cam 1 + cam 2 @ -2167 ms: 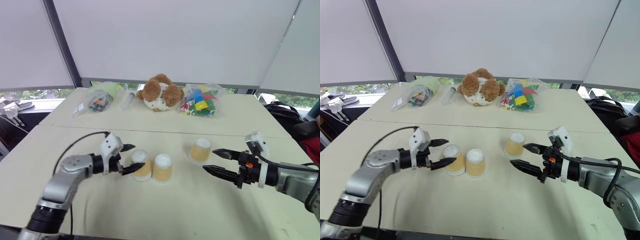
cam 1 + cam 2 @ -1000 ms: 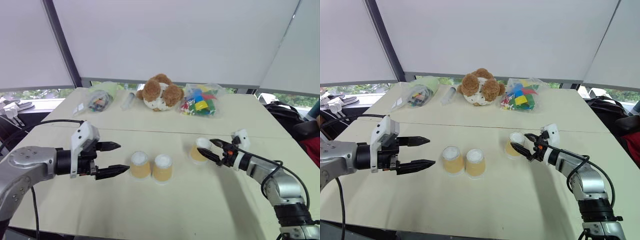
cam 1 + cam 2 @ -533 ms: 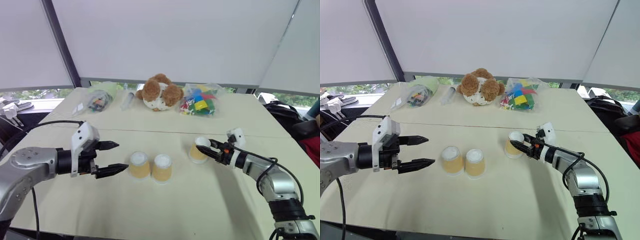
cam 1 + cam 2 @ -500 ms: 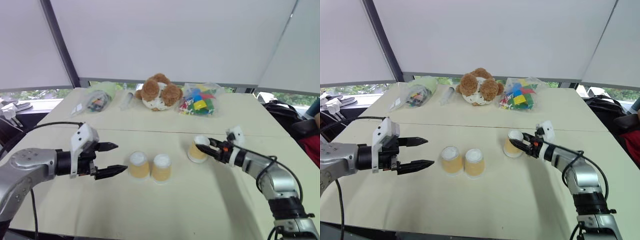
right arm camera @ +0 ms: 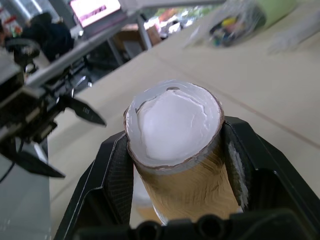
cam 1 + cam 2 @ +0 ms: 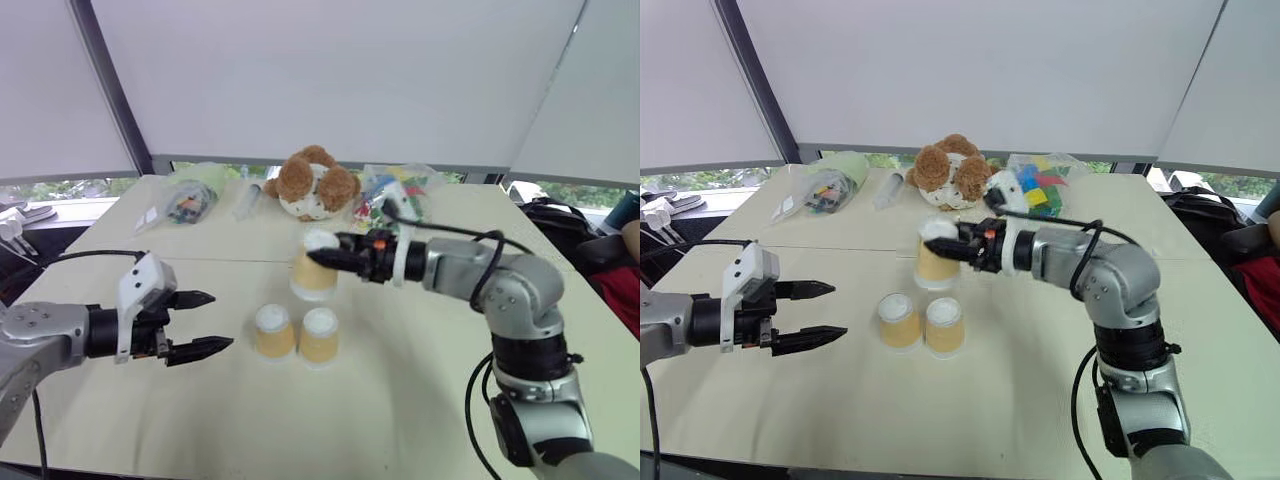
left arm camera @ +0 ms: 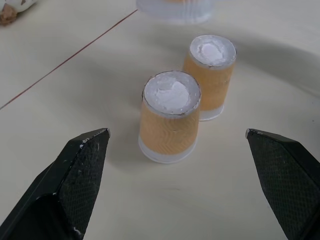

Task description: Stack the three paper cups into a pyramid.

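The third paper cup point(image 6: 314, 272) is clamped upside down between the jaws of the right gripper point(image 6: 322, 259), clear of the table point(image 6: 400, 400); the two other cups point(image 6: 297, 334) are set side by side, touching, ahead of the left gripper point(image 6: 204, 321), whose jaws are held wide apart, nothing between them.

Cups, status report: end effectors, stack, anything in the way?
Right end effector shut on third cup, airborne behind base pair. Left end effector open, beside them. Path clear.
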Action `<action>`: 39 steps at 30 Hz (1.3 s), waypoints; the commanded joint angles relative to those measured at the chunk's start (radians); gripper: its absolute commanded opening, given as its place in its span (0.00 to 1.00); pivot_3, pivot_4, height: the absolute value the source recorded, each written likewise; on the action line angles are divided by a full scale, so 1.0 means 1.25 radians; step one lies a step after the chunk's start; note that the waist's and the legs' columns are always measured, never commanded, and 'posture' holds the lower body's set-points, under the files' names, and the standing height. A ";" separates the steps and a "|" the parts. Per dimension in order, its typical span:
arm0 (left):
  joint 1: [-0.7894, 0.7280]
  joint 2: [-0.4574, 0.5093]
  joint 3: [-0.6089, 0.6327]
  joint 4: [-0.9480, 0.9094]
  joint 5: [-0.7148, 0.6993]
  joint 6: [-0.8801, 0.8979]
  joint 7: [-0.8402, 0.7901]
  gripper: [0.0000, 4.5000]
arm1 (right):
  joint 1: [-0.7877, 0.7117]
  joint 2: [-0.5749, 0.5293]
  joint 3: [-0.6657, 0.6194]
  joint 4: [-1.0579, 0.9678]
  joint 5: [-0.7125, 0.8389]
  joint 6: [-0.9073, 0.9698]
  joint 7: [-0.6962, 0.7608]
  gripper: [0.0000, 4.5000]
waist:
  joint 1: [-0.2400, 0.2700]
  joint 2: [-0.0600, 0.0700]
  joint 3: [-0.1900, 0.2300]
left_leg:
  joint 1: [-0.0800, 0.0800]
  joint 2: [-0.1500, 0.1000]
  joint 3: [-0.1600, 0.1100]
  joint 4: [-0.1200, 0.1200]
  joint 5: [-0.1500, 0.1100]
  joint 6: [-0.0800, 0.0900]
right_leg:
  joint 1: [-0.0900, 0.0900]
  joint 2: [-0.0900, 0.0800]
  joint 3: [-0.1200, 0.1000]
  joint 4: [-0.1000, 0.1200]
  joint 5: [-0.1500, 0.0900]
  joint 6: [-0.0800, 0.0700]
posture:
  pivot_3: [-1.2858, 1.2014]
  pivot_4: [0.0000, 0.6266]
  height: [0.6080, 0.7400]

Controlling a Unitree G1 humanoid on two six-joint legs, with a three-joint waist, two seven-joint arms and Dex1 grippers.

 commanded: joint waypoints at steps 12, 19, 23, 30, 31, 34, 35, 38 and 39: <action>0.053 -0.007 0.003 -0.039 0.050 -0.049 0.013 1.00 | 0.009 0.031 0.077 -0.058 -0.026 -0.043 0.009 0.48 | -0.001 0.000 0.000 | 0.000 0.000 0.000 -0.001 0.000 0.000 | -0.001 0.000 0.000 0.000 0.000 0.000 | 0.52 0.24 1.00; 0.043 -0.011 -0.001 -0.036 0.050 -0.047 0.013 1.00 | 0.017 0.037 0.083 -0.054 -0.037 -0.043 0.003 0.48 | -0.001 0.000 0.000 | 0.000 0.000 0.000 -0.001 0.000 0.000 | -0.001 0.001 0.000 0.000 0.000 0.000 | 0.52 0.24 1.00; 0.030 -0.012 -0.004 -0.030 0.048 -0.045 0.013 1.00 | 0.021 0.037 0.089 -0.050 -0.044 -0.045 0.006 0.87 | -0.001 0.000 0.000 | 0.000 0.000 0.000 -0.001 0.000 0.000 | -0.001 0.000 0.000 0.000 0.000 0.000 | 0.52 0.24 1.00; 0.013 -0.024 -0.002 -0.010 0.049 -0.051 0.020 1.00 | 0.006 0.032 0.062 -0.064 -0.023 -0.027 0.004 0.99 | -0.001 0.000 0.000 | 0.000 0.000 0.000 -0.001 0.000 0.000 | -0.001 0.001 0.000 0.000 0.000 0.000 | 0.52 0.24 1.00; 0.008 -0.027 -0.002 -0.004 0.049 -0.053 0.021 1.00 | -0.003 0.028 0.050 -0.068 -0.015 -0.022 0.005 0.99 | -0.001 0.000 0.000 | 0.000 0.000 0.000 -0.001 0.000 0.000 | -0.001 0.001 0.000 0.000 0.000 0.000 | 0.52 0.24 1.00; -0.001 -0.032 -0.002 0.010 0.053 -0.050 0.021 1.00 | -0.028 -0.010 0.006 -0.085 0.014 -0.004 0.025 0.99 | 0.000 0.000 0.000 | 0.000 0.000 0.000 -0.001 0.000 0.000 | -0.001 0.000 0.000 0.000 0.000 0.000 | 0.52 0.24 1.00; -0.002 -0.032 -0.005 0.017 0.059 -0.053 0.019 1.00 | -0.035 -0.030 -0.013 -0.091 0.028 0.002 0.036 0.99 | 0.000 0.000 0.000 | 0.000 0.000 0.000 -0.001 0.000 0.000 | -0.001 0.000 0.000 0.000 0.000 0.000 | 0.52 0.24 1.00; -0.008 -0.033 -0.013 0.038 0.072 -0.068 0.012 1.00 | -0.038 -0.091 -0.082 -0.118 0.105 0.049 0.069 0.99 | 0.001 0.000 0.000 | 0.000 0.000 0.000 -0.001 0.000 0.000 | -0.001 0.000 0.000 0.000 0.000 0.000 | 0.52 0.24 1.00; -0.009 -0.033 -0.014 0.043 0.073 -0.070 0.010 1.00 | -0.036 -0.102 -0.095 -0.124 0.125 0.060 0.074 0.99 | 0.000 0.000 0.000 | 0.000 0.000 0.000 -0.001 0.000 0.000 | -0.001 0.000 0.000 0.000 0.000 0.000 | 0.52 0.24 1.00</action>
